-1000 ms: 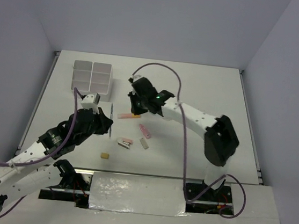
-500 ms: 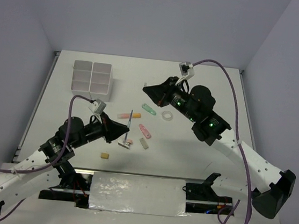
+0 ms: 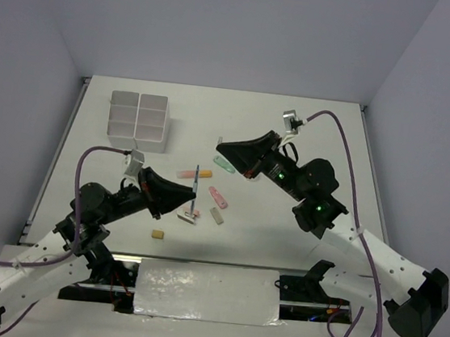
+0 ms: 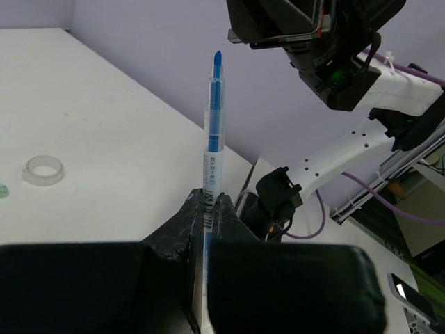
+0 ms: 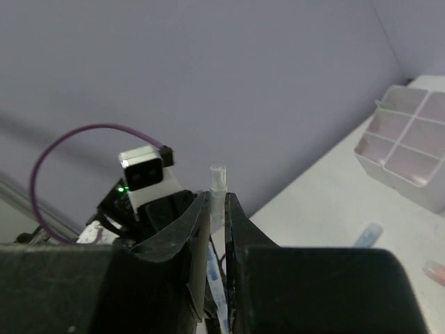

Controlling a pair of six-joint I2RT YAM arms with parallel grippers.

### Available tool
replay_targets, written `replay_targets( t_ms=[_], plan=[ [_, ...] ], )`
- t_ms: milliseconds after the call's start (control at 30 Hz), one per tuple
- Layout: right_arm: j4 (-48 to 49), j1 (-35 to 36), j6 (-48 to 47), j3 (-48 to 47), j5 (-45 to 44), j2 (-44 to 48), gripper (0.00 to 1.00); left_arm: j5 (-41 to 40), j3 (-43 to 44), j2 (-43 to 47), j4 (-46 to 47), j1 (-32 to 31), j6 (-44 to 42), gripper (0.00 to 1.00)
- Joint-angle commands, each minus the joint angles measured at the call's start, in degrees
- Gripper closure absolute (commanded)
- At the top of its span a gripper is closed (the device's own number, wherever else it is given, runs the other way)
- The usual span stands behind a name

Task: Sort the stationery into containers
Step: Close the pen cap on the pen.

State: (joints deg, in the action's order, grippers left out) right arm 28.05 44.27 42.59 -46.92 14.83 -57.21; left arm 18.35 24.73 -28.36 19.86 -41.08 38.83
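My left gripper [image 3: 193,192] [image 4: 208,199] is shut on a blue highlighter [image 3: 197,180] [image 4: 213,132], held upright above the table with its bare tip up. My right gripper [image 3: 220,145] [image 5: 217,199] hangs a short way up and to the right of it, shut on a small clear cap [image 5: 218,182]. The white divided container [image 3: 137,115] [image 5: 409,145] stands at the back left. Loose on the table lie an orange-yellow highlighter [image 3: 194,173], a green one [image 3: 225,165], a pink one [image 3: 218,196], a stapler-like piece [image 3: 187,217], a grey eraser [image 3: 218,215] and a tan block [image 3: 157,232].
A clear tape ring [image 4: 43,170] lies on the table; in the top view the right arm covers it. The table's raised edges run down the left and right sides. The right arm's elbow [image 3: 318,208] stretches over the table's right half.
The right arm has risen, its gripper staying near the centre. The left gripper has moved toward the middle, the blue highlighter upright in it, and the two grippers have drawn apart.
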Motion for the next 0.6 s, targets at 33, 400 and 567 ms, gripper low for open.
replay_targets(
  t_ms=[33, 400, 567],
  plan=[
    [9.5, 0.4, 2.1, 0.8, 1.8, 2.5, 0.96, 2.8, 0.7, -1.1, 7.0, -0.1, 1.4, 1.0],
    [15.5, 1.2, 6.5, 2.2, 4.4, 0.5, 0.96, 4.9, 1.0, -1.2, 11.2, -0.1, 2.9, 1.0],
    [14.2, 3.3, 4.3, 1.0, 4.6, -0.7, 0.95, 5.2, 1.0, -1.5, 12.0, -0.1, 3.2, 1.0]
  ],
)
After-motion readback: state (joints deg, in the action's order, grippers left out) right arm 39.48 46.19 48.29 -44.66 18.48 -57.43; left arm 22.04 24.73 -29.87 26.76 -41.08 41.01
